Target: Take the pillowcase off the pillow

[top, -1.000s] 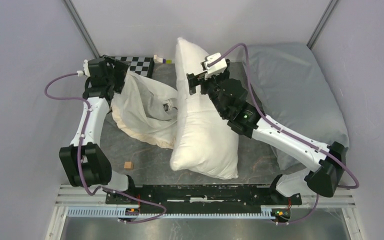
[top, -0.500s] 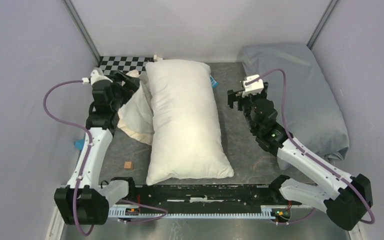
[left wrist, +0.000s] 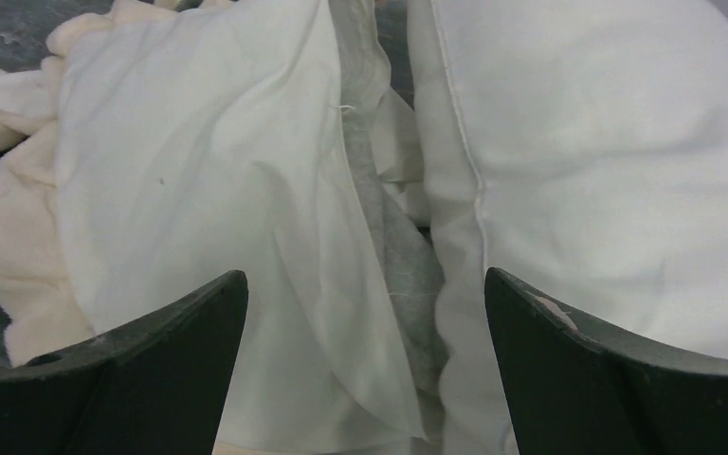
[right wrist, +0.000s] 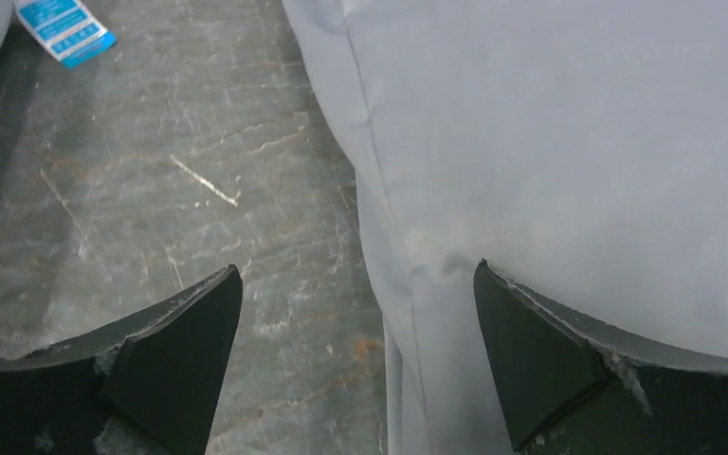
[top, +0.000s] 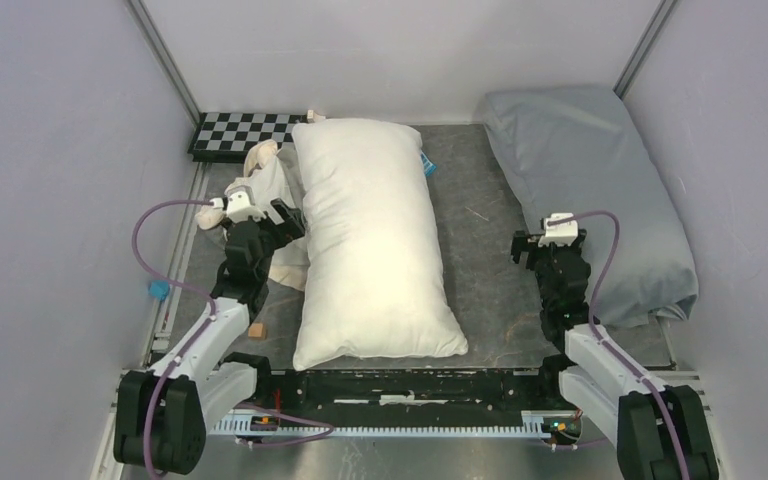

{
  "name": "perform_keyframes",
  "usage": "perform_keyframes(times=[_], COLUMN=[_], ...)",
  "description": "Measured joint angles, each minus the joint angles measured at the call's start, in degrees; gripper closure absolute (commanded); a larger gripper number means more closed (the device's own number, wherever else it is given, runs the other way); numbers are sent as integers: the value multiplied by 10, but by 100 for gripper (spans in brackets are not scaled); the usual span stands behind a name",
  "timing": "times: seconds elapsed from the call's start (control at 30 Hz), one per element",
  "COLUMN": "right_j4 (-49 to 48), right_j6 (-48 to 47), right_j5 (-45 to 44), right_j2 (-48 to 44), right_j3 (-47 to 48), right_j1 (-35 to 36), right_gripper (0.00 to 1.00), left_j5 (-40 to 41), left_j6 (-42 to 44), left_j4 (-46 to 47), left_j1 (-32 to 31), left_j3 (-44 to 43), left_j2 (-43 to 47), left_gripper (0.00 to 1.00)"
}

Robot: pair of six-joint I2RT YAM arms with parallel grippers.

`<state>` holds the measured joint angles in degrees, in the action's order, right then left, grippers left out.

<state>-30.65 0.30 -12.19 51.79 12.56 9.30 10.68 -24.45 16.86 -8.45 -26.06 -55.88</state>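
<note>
The cream pillowcase [top: 268,185] lies crumpled at the left of the worktop [top: 480,270], its frill turned outward, and it rests against the long left side of the white pillow [top: 370,240]. The left claw [left wrist: 365,284] hovers over that seam, jaws spread wide, gripping nothing. The pillow lies bare along the worktop's middle. Farther right, the right claw [right wrist: 358,268], likewise wide apart and empty, hangs above the edge of a pale blue-grey pillow [top: 590,170].

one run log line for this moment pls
pillow: bare, lying flat | pillowcase: off, crumpled at its left | left gripper: open, empty | right gripper: open, empty
</note>
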Motion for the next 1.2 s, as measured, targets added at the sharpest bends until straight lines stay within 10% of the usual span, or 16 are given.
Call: perform_keyframes(times=[0.87,1.2], right_j4=[-476,-500], right_j6=[-109,-107], right_j5=[-73,-85], right_j2=[261,274], right_j3=[-113,-113], right_j1=[4,4], right_gripper=[3,2], left_j5=[43,14], left_j6=[198,231], left_j4=[223,248], left_j1=[9,14], left_j3=[49,43], left_j2=[-180,-270], left_gripper=[1,2])
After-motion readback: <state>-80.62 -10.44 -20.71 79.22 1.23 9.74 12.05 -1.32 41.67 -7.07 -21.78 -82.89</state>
